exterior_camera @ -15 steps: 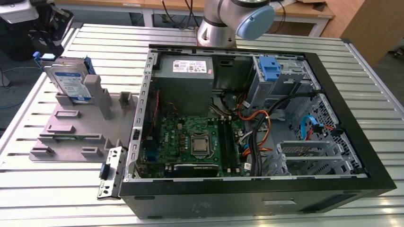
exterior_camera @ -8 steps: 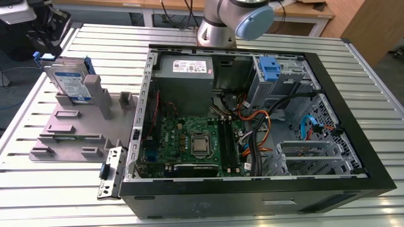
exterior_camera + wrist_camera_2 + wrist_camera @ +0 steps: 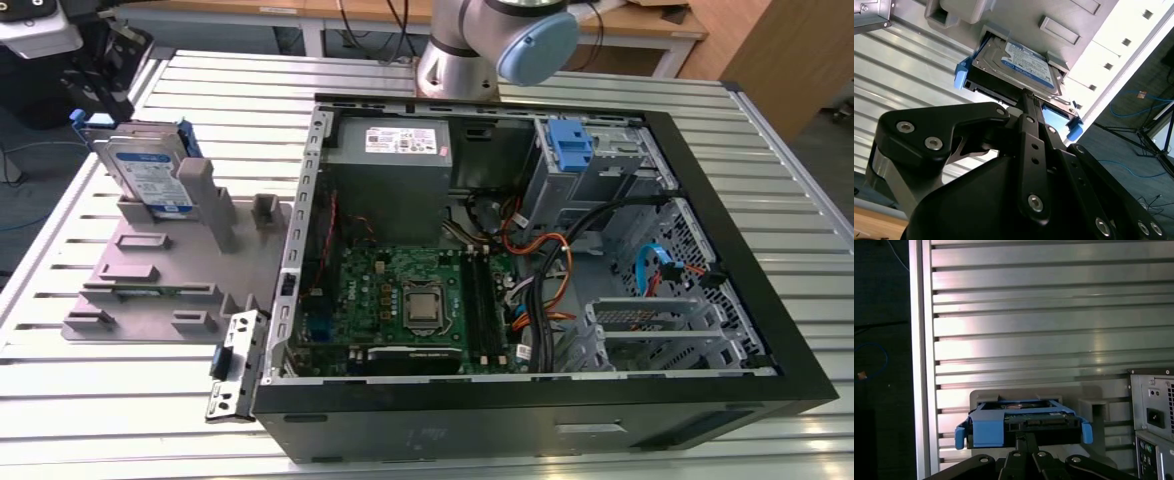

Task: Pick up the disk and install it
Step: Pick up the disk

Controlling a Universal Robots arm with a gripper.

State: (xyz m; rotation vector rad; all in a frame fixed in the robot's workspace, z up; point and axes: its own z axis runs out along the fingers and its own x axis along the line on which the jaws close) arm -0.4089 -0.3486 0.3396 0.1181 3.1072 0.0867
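Disk [image 3: 1026,62], silver with white-blue label, wears blue rails.

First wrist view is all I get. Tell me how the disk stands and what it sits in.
Observer: In the exterior view the disk stands upright on edge in a grey holder, at the exterior view's left of the open computer case.
Operator: Now place the claw against it.
Observer: In the exterior view the claw hangs right over the disk's top edge, reaching down from above. I cannot tell whether they touch.
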